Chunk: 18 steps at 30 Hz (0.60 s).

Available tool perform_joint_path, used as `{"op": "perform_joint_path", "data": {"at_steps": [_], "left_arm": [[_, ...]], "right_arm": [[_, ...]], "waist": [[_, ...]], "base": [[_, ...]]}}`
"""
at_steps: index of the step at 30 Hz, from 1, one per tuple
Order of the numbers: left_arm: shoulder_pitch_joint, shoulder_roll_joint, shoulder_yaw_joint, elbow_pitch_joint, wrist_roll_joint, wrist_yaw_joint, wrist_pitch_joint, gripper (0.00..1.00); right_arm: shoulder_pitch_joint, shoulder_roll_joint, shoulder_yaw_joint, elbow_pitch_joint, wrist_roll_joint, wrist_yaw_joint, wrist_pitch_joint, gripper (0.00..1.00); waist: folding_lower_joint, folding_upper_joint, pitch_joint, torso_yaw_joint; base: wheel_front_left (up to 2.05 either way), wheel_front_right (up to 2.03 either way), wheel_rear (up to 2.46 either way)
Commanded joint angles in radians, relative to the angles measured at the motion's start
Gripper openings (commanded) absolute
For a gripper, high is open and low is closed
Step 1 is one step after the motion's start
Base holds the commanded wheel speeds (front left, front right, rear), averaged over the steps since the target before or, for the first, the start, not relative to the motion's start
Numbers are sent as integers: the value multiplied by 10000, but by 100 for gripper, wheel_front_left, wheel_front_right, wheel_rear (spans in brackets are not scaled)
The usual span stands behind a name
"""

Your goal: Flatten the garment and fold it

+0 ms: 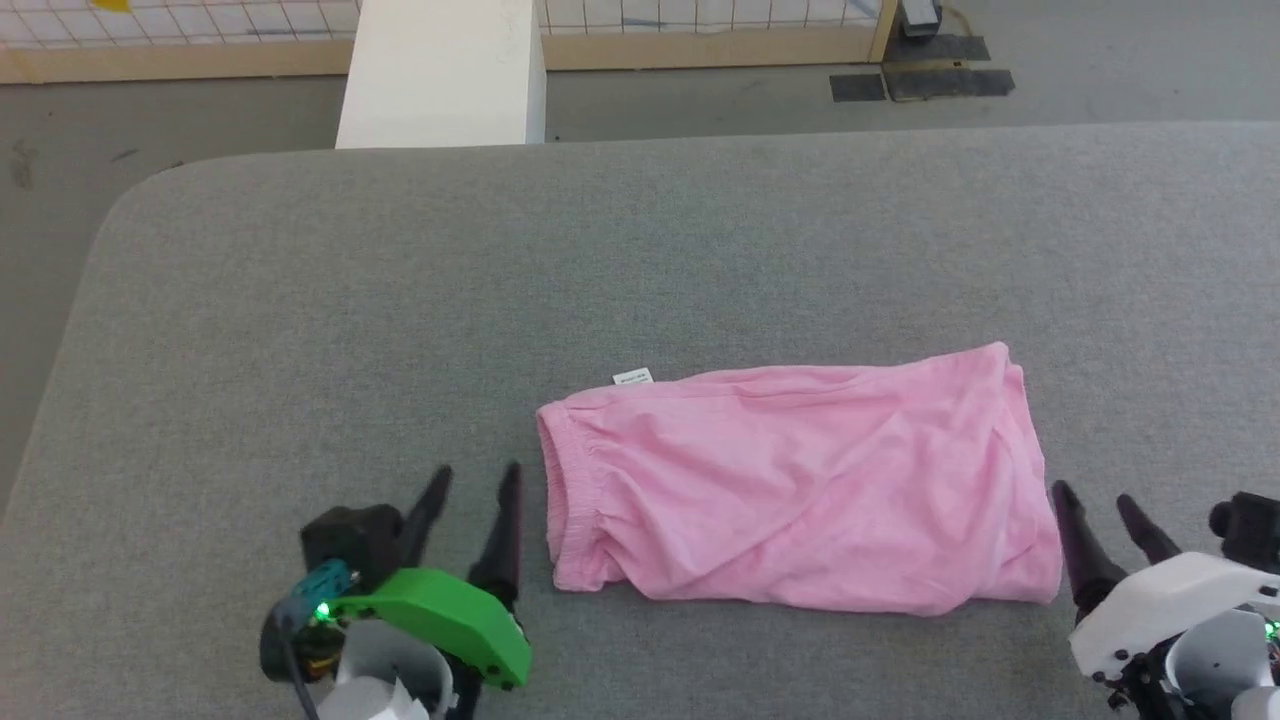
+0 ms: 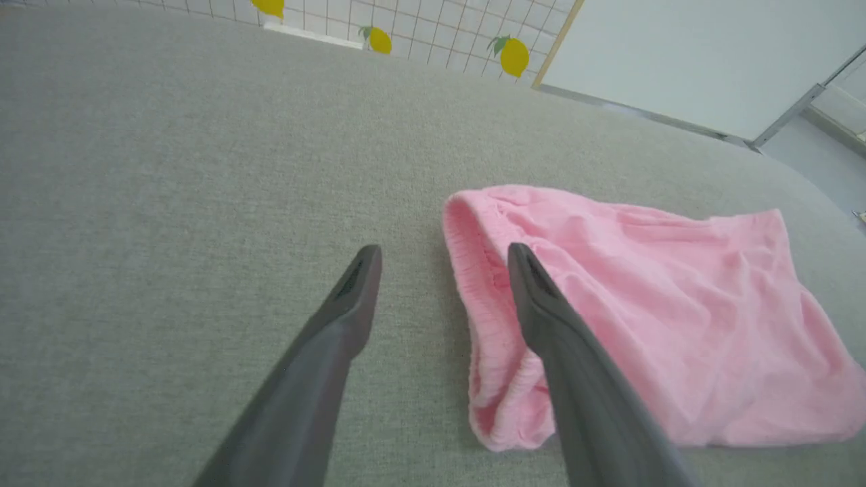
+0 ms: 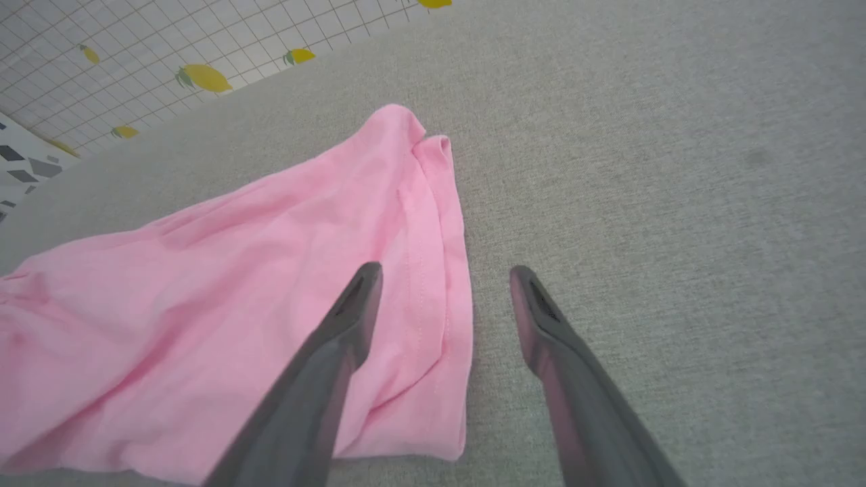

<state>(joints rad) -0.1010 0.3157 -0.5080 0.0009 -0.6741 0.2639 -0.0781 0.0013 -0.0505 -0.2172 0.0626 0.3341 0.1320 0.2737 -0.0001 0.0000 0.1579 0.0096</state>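
Nearest the robot, the left gripper (image 1: 477, 476) is hanging low over the table with its two long dark fingers standing apart and nothing between them. A glossy green plastic cover (image 1: 450, 620) is sitting over its wrist. At the other side, the right gripper (image 1: 1092, 496) is also spreading its fingers with nothing held, under a smooth white plastic cover (image 1: 1160, 600).

Between the two, the light pink garment of thin soft fabric (image 1: 800, 480) is lying on the grey, felt-like table top (image 1: 400, 300), folded into a rough, creased rectangle. Its gathered, ribbed elastic waistband (image 1: 558, 480) is facing the left gripper, just beside the fingertips. In the left wrist view the gripper (image 2: 443, 250) is pointing along that waistband (image 2: 473, 270); whether a finger is touching it I cannot tell. In the right wrist view the gripper (image 3: 445, 270) is hovering by the stitched hem (image 3: 433, 270), one finger showing in front of the cloth.

At the garment's far edge a small white tag (image 1: 632, 377) is sticking out; its print is too small to read.

Beyond the table's rounded corner, a plain white block (image 1: 440, 70) is standing on the grey floor, before a wood-framed grid panel (image 1: 200, 40). Yellow lemon pictures (image 2: 514, 55) are showing on the grid.
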Motion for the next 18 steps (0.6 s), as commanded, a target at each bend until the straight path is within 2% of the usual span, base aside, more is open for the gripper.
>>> {"op": "perform_joint_path", "data": {"at_steps": [1,4,6,12,18], "left_arm": [[-131,48,137,137,331,-42,-499,100],[-582,25,320,681,969,-105,-1500,100],[-962,-170,579,903,1398,-119,-1766,100],[-1590,-930,2019,946,2969,-585,-1832,100],[-1589,-1560,2999,1188,4031,-1325,-1834,100]], "right_arm": [[-32,2,-56,47,-43,-13,-273,100],[-216,2,-81,210,-225,-13,-744,100],[-366,2,-88,368,-302,-13,-876,100],[-1008,2,-33,1014,-319,-13,-758,100],[-1827,2,-155,2346,-349,-13,189,100]], "waist": [[1,0,-79,76],[1,0,-102,120],[1,0,-90,168],[1,0,58,105],[1,0,93,-25]], "base": [[0,0,0],[0,0,0],[0,0,0],[0,0,0],[0,0,0]]}}
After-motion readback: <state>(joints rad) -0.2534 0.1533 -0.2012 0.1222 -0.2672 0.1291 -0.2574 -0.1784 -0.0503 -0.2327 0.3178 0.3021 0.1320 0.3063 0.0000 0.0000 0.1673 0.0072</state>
